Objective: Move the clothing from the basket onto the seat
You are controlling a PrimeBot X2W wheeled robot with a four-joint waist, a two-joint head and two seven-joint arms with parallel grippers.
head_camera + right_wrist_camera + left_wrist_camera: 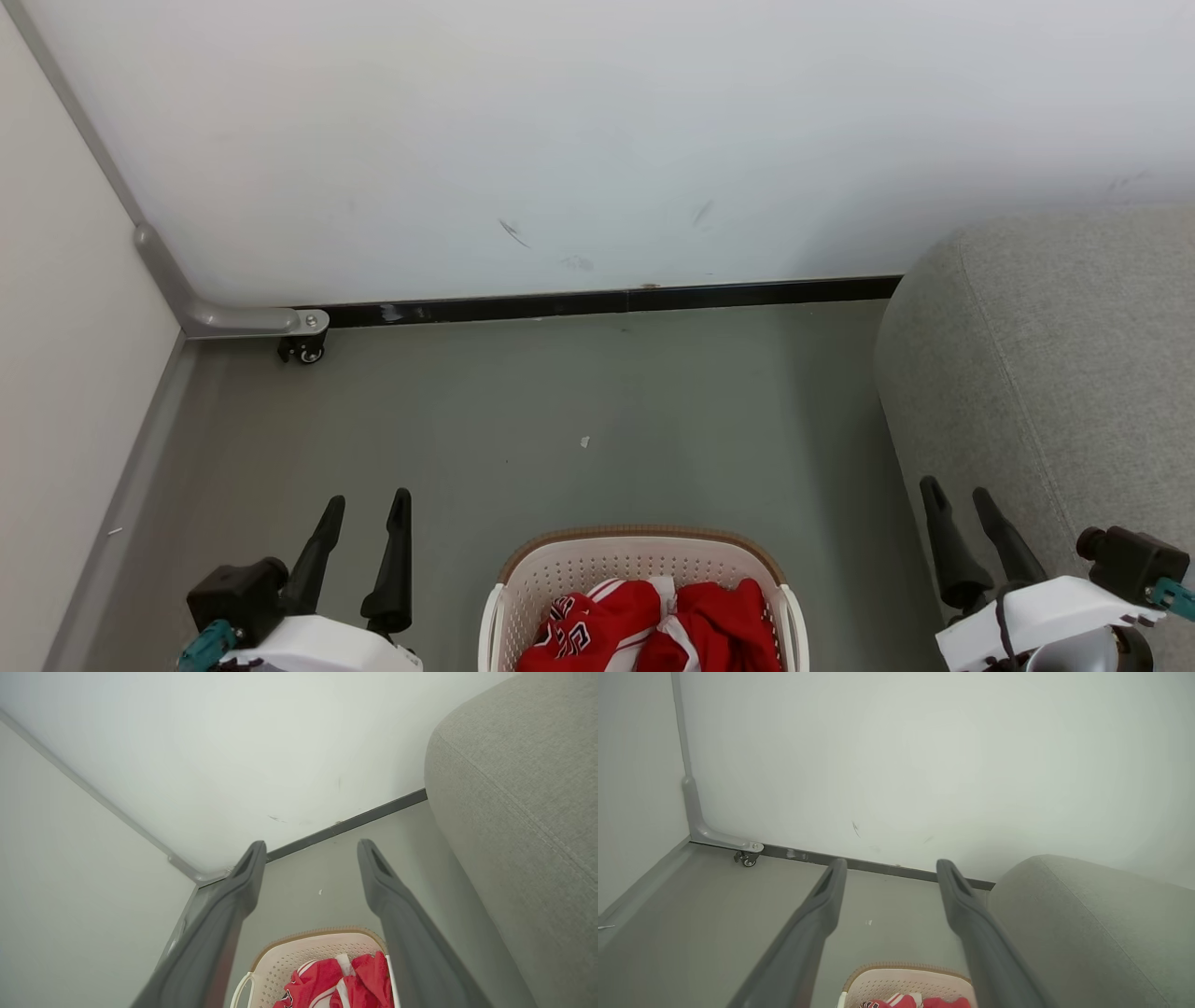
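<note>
Two grippers, both empty: the left gripper (369,501) at the lower left of the head view and the right gripper (954,492) at the lower right each have their jaws spread wide with nothing between the fingers, and both are raised clear of the work. This is judged to be a ready stance ahead of a first reach. The basket (597,563) sits on the grey floor (560,411) between the two arms, so either one could probably drop into it. The clothing (653,623), red with white trim, lies crumpled inside the basket, below the rim; none of it is on the seat (1055,373) yet. The seat stands just to the right of the basket, beside the right gripper, which makes for a short carry on that side. Because the fabric is bunched and not folded, a grab from above on a raised fold looks most workable. One risk is a trailing end snagging on the basket rim.
</note>
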